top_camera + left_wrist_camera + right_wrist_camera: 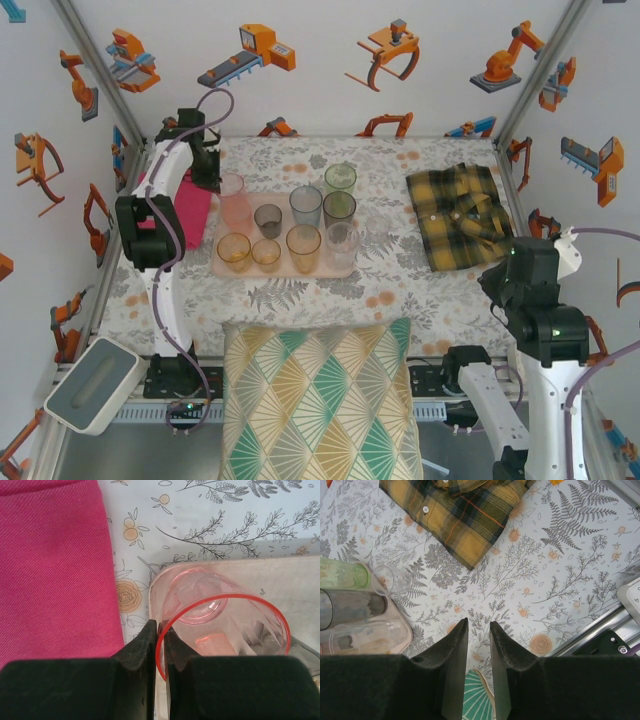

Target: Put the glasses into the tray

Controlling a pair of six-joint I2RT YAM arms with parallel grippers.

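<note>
The pale pink-beige tray (283,270) lies at mid-table with several tinted glasses standing on it: amber (303,247), grey (268,220), blue-grey (306,205) and green (340,180). My left gripper (207,172) (160,627) is shut on the rim of the tall pink glass (236,203) (200,602), one finger inside and one outside. This glass stands over the tray's (280,575) far left corner. A small clear glass (377,228) (390,578) stands on the cloth just right of the tray (402,630). My right gripper (478,625) hangs open and holds nothing, near the table's front right.
A bright pink folded cloth (190,210) (55,565) lies left of the tray. A yellow plaid shirt (460,215) (455,510) lies at the back right. A patterned cushion (315,400) covers the near edge, with a white box (95,385) at front left.
</note>
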